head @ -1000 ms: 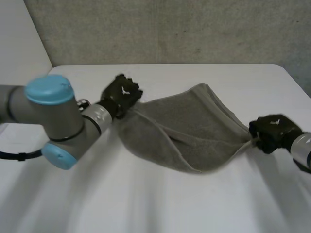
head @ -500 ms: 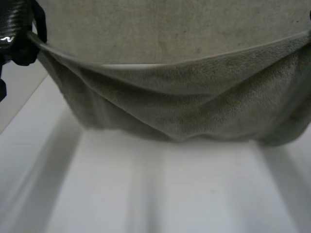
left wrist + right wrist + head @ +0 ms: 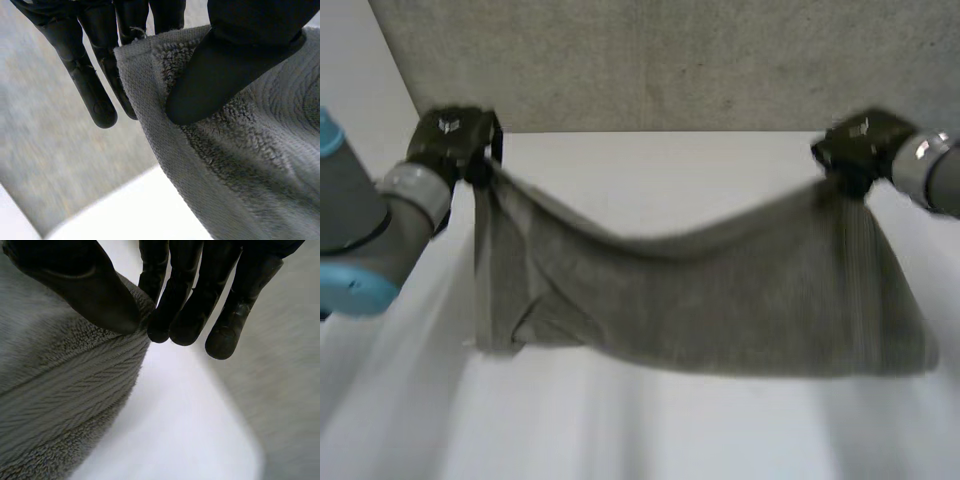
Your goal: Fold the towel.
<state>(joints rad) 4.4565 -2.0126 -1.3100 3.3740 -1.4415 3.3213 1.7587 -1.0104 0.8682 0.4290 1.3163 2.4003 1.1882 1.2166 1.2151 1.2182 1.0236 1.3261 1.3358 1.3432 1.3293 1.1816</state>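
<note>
A grey towel (image 3: 700, 290) hangs spread between my two hands above the white table (image 3: 650, 430), sagging in the middle. My left hand (image 3: 450, 143) holds its upper left corner; in the left wrist view the thumb (image 3: 235, 65) pinches the towel's corner (image 3: 150, 65) against the fingers (image 3: 95, 85). My right hand (image 3: 860, 148) holds the upper right corner; in the right wrist view its thumb (image 3: 85, 285) presses the towel (image 3: 65, 390) against the fingers (image 3: 190, 295). The towel's lower edge hangs near the table; its left side is bunched in folds.
A grey wall (image 3: 670, 60) rises behind the table's far edge. Bare white table (image 3: 185, 430) lies under and in front of the hanging towel.
Both hands have lifted the towel off the table and moved apart, so it went from a slack, folded cloth between them to a spread, hanging sheet.
</note>
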